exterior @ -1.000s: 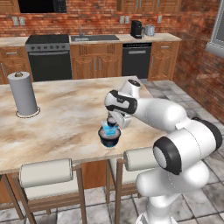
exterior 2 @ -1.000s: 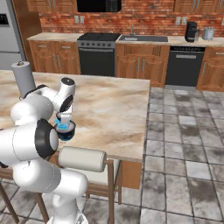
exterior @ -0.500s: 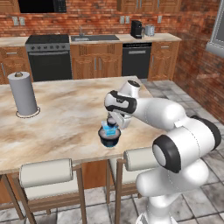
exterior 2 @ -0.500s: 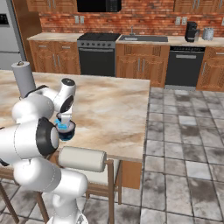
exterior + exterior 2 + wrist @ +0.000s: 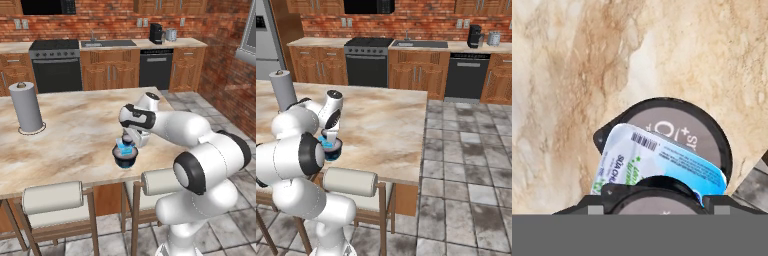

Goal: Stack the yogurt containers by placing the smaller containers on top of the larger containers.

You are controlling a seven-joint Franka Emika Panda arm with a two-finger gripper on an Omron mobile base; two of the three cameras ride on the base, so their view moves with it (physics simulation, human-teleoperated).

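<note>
Yogurt containers sit stacked near the front edge of the island counter [image 5: 65, 145], and comparison with the pictures from a second ago shows no shift in the stack or the camera and only a slight one in the arm; the scene has otherwise stood unchanged through that interval. Nearest in the hand view, a small dark-topped pot [image 5: 657, 192] lies at the bottom of the picture between the finger tips, over the light-blue cup [image 5: 662, 162], which rests tilted across the foil lid of the navy tub [image 5: 682, 127]. The gripper [image 5: 131, 141] hangs directly above the stack with its jaws spread around the top of the pile; whether the pads press on the small pot or stand just clear cannot be told. My judgement is that the placement is made and the pause marks a release or a settling check, with the tilted cup the likeliest thing to slide on withdrawal. Further off, the grey paper-towel roll [image 5: 26, 106] stands upright, well apart, at the far left of the counter.
</note>
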